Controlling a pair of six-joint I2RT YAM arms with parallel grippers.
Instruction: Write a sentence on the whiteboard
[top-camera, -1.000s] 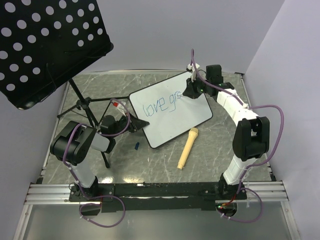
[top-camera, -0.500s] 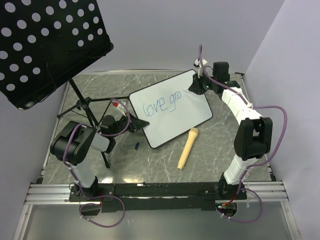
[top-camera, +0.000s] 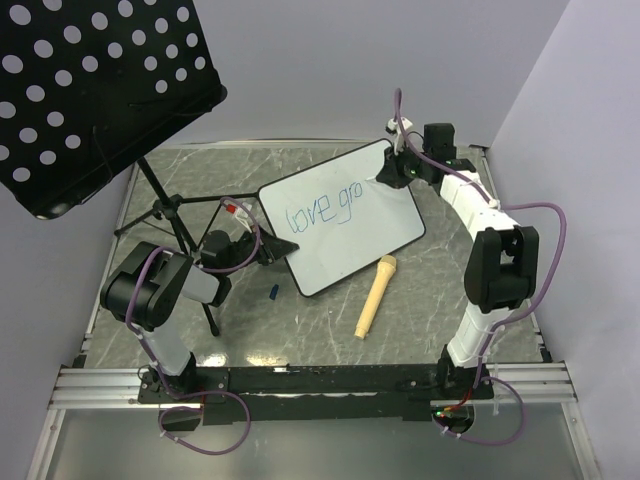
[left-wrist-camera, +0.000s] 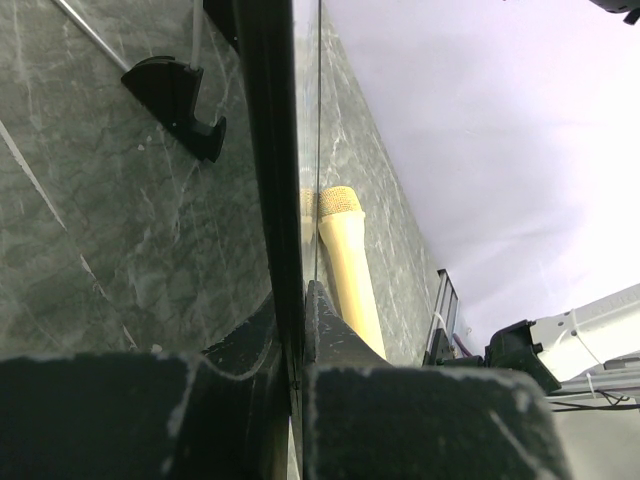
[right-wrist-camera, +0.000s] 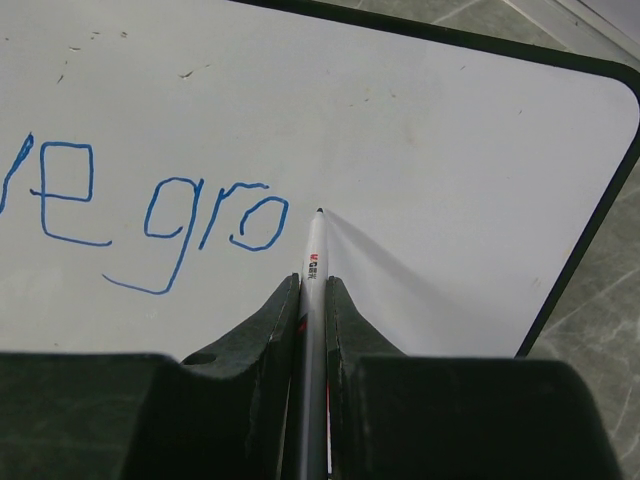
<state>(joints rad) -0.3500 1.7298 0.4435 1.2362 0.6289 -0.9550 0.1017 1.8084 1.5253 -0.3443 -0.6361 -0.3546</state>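
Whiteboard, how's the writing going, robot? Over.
Left gripper shut on edge of white black-rimmed whiteboard. Right gripper shut on slim white marker, tip beside blue letters "love gro". Nothing blocking.

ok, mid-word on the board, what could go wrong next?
The left gripper clamps the whiteboard only at its edge; marker pressure far from that grip may pivot it.
The right gripper pinches the thin marker barrel, which could slip.
Room right of "gro" looks enough for more letters.
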